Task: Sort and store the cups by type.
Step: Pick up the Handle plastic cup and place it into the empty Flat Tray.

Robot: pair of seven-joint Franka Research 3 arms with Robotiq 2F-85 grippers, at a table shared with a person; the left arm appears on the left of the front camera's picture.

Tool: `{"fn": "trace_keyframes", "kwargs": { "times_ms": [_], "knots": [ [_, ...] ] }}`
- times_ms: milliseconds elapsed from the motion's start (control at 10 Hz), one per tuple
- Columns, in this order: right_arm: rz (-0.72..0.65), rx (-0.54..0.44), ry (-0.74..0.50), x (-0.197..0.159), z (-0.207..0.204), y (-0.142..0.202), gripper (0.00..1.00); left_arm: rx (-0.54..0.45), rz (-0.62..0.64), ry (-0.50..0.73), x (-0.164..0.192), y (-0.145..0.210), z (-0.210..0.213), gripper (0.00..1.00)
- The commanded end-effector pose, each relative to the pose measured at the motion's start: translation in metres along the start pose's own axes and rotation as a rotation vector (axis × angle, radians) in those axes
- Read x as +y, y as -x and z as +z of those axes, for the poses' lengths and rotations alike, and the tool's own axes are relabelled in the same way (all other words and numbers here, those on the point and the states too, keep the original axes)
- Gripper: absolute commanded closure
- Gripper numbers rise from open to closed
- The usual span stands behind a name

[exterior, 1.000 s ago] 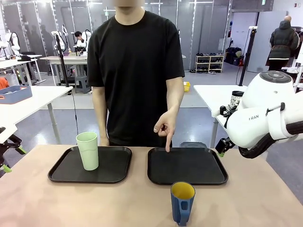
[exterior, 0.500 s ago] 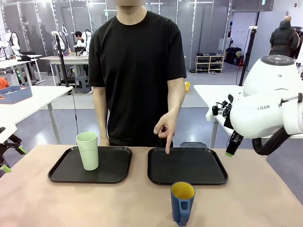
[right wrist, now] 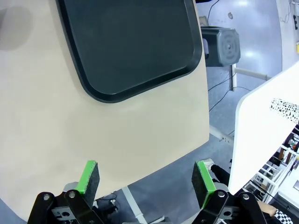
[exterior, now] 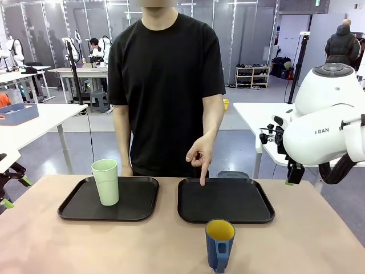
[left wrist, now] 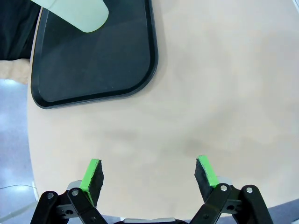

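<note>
A tall pale green tumbler point(exterior: 105, 181) stands upright on the left black tray point(exterior: 137, 208); its base also shows in the left wrist view point(left wrist: 79, 14). The dark blue mug point(exterior: 219, 244) with a yellow inside stands on the bare table, in front of the right black tray point(exterior: 228, 202). A person's hand point(exterior: 199, 155) points one finger down at that tray's far edge. My right gripper point(exterior: 293, 173) hangs at the table's right edge, away from both cups, open and holding nothing point(right wrist: 145, 179). My left gripper point(left wrist: 149, 171) is open over bare table beside the left tray point(left wrist: 93, 60).
The person stands at the far side between the two trays. In the right wrist view the right tray's corner point(right wrist: 131, 42) lies near the table's edge, with a grey object point(right wrist: 222, 46) and a white side table point(right wrist: 266, 135) beyond it.
My right arm has turned its gripper and raised it slightly, keeping it near the table's right edge. The cups and the pointing hand have stayed put.
</note>
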State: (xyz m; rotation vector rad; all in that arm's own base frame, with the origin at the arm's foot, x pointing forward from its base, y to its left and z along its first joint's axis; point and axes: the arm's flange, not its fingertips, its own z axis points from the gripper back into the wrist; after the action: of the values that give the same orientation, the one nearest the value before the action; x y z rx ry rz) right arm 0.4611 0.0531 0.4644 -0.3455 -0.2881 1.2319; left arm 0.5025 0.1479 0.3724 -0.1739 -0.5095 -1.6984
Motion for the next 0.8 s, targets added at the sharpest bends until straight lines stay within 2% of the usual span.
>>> {"fn": "trace_keyframes", "kwargs": {
  "times_ms": [0,400,500,700],
  "knots": [
    [-0.006,-0.005,0.002,0.0,0.003,-0.001,0.0,0.0,-0.011,-0.004,-0.001,0.0,0.002,0.0],
    [0.002,0.0,0.001,0.0,0.001,-0.001,0.0,0.0,-0.011,-0.004,-0.001,0.0,0.002,0.0],
    [0.08,-0.021,-0.078,0.012,-0.006,0.005,0.0,0.0,-0.011,-0.004,-0.001,0.0,0.002,0.0],
    [0.1,-0.03,-0.134,0.037,-0.012,0.016,0.0,0.0,-0.011,-0.004,-0.001,0.0,0.002,0.0]
  ]
}}
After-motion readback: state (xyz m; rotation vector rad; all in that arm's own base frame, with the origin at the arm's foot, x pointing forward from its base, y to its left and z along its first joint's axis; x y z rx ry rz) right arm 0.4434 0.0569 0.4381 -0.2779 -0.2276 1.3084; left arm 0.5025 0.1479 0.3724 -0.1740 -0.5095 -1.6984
